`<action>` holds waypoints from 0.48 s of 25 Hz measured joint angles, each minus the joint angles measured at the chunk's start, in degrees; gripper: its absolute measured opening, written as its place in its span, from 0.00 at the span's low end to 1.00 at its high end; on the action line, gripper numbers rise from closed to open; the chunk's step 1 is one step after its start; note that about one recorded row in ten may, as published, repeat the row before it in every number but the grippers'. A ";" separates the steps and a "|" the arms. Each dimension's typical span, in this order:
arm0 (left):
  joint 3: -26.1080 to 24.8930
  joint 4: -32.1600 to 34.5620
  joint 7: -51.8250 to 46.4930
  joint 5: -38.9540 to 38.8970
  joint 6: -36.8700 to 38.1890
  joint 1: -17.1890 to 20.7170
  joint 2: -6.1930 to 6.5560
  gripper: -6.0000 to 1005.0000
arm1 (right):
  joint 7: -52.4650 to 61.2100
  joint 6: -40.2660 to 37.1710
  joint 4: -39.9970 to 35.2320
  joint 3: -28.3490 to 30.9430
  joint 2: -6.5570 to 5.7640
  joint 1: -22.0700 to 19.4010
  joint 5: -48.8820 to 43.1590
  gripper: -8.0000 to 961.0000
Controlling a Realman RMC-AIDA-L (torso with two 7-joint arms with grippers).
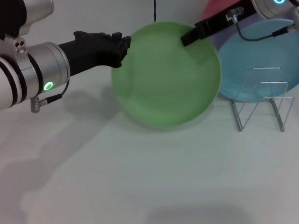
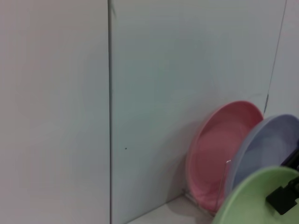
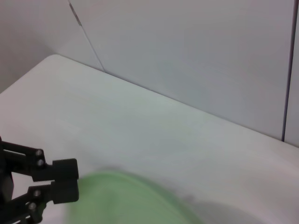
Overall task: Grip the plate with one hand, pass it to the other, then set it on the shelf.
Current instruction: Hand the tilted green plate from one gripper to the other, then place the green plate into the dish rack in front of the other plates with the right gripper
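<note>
White table: right end effector [image 1: 187, 39] pinches green plate [image 1: 165, 76]; left end effector [image 1: 126, 45] nearly shut.

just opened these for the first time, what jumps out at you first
The light-green plate dominates the middle of the head view, held up above the white table between two arms. The left tool meets its rim on the robot's left, and the right tool grips its upper edge from the right. Behind, on the right, the wire shelf stands beside a light-blue plate and a pink plate.
</note>
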 joint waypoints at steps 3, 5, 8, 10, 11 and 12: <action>-0.07 -0.46 0.30 -0.65 0.30 0.13 0.06 0.15 | -0.19 0.18 -0.34 -0.12 0.24 -0.49 0.01 0.22; -0.07 -0.94 0.32 -0.78 0.40 0.26 0.07 0.20 | -0.33 0.19 -0.77 -0.16 0.56 -0.65 -0.01 0.21; 0.04 -1.84 0.38 -0.88 0.74 0.73 0.09 0.33 | -0.36 -0.08 -1.77 -0.14 0.90 -0.93 -0.42 0.17; 0.32 -2.94 0.67 -0.93 1.37 1.59 0.11 0.41 | -0.26 -0.70 -3.41 -0.15 1.02 -1.46 -0.64 0.15; 0.32 -2.94 0.67 -0.93 1.37 1.59 0.11 0.44 | -0.26 -0.70 -3.41 -0.15 1.02 -1.46 -0.64 0.14; 0.36 -3.28 0.87 -0.96 1.58 1.94 0.11 0.47 | -0.26 -0.92 -3.88 -0.15 1.02 -1.56 -0.67 0.14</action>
